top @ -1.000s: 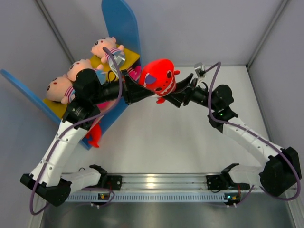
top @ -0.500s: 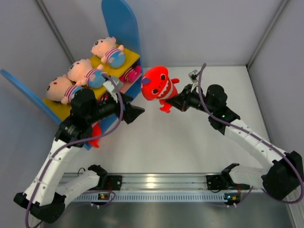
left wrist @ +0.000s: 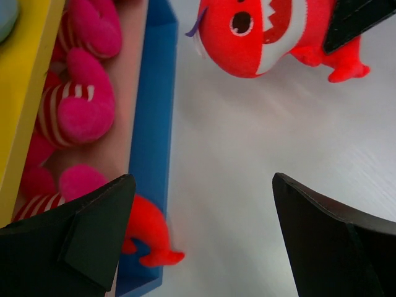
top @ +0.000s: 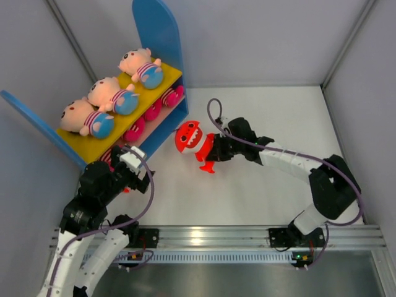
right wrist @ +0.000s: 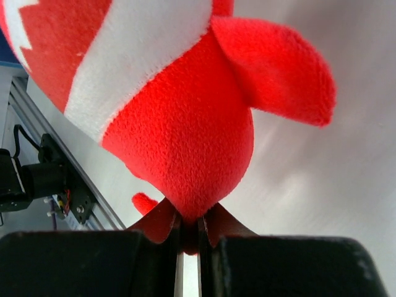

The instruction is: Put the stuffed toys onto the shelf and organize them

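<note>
The shelf stands at the back left, with blue side panels [top: 154,28] and a yellow upper board [top: 168,75]. Three peach-faced stuffed toys [top: 108,94] lie in a row on that board. Pink striped feet [top: 170,97] [left wrist: 83,105] poke out from the lower board. My right gripper [top: 213,150] [right wrist: 190,226] is shut on the bottom of a red plush [top: 189,140] [right wrist: 185,142] [left wrist: 253,34], low over the table just in front of the shelf. My left gripper [top: 141,176] [left wrist: 203,185] stands open and empty near the shelf's front corner. Another red plush part [left wrist: 148,232] sticks out by the blue panel's [left wrist: 151,124] foot.
An aluminium rail [top: 198,238] with both arm bases runs along the near edge. Grey walls close in the table at the back and right. The shelf's second blue panel [top: 31,114] reaches toward the left wall. White tabletop [top: 260,198] lies right of the shelf.
My left gripper opened, let go of the red plush and drew back toward its base. My right gripper shut on the plush and carried it almost straight down.
</note>
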Robot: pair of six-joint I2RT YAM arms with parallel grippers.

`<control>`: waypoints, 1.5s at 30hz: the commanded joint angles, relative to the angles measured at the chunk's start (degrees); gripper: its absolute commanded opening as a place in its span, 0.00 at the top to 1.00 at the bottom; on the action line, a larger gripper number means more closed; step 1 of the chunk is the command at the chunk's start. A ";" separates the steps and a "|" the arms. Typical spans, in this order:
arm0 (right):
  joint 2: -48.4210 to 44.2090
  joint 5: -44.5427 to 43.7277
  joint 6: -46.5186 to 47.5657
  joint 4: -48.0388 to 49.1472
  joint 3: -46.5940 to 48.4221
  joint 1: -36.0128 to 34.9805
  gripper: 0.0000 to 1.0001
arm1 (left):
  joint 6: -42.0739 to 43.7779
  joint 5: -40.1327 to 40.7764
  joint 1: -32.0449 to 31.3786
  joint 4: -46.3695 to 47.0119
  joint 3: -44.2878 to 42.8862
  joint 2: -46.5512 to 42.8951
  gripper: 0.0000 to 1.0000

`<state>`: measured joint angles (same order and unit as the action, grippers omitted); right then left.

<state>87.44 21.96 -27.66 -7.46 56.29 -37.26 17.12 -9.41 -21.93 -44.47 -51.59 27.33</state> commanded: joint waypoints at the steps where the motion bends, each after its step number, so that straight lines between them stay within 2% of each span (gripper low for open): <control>1: 5.09 0.28 -2.74 3.42 7.42 -4.04 1.00 | 1.42 10.69 3.37 -0.44 2.89 -3.86 0.02; 8: 20.73 -0.95 -9.68 2.80 20.51 -9.50 1.00 | -0.69 19.15 10.06 2.10 9.84 -11.33 0.01; 16: 30.50 -2.97 -14.88 2.02 31.06 -12.49 1.00 | -1.92 21.80 15.33 5.62 13.27 -16.43 0.01; 19: 34.10 -4.37 -16.11 1.93 35.28 -12.58 1.00 | -1.92 21.98 16.04 5.71 13.80 -16.96 0.01; 28: 48.34 -6.66 -16.64 -2.82 57.15 -12.58 0.99 | -1.30 20.13 16.04 6.59 14.06 -17.58 0.01; 34: 54.58 -7.36 -17.25 -1.23 64.97 -13.10 0.91 | -0.95 20.66 16.04 6.76 15.47 -18.37 0.01; 39: 58.55 -6.57 -15.94 -1.06 69.21 -14.16 0.91 | -0.60 20.31 16.13 7.29 16.44 -19.33 0.01; 41: 58.64 -7.54 -15.93 -0.54 68.87 -15.12 0.87 | -0.51 20.05 16.13 7.38 16.61 -19.68 0.02; 42: 58.64 -7.80 -16.37 -0.10 68.69 -15.48 0.79 | -0.43 20.13 16.13 7.47 16.61 -19.77 0.01; 45: 57.32 -8.85 -17.25 1.22 66.50 -15.57 0.63 | -0.43 20.13 16.13 7.64 16.79 -19.86 0.02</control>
<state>144.81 12.53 -44.86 -10.09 122.04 -49.89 16.47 10.98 -6.28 -40.23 -35.29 8.05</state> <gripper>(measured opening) 0.347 0.986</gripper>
